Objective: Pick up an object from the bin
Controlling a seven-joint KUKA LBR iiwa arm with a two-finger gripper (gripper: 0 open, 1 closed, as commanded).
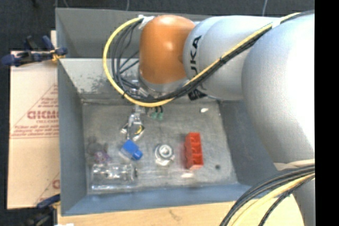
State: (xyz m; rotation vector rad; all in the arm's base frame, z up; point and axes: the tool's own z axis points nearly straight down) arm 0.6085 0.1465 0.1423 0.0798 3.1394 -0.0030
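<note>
A small blue plastic block (131,151) is seen left of centre on the floor of the grey metal bin (71,129), just beneath the gripper (133,127) in the view (how far the gripper is open cannot be told). To the right, a silver round metal piece (164,154) and a red plastic brick (193,150) are found. A clear crumpled plastic item (111,172) is seen near the front left corner.
</note>
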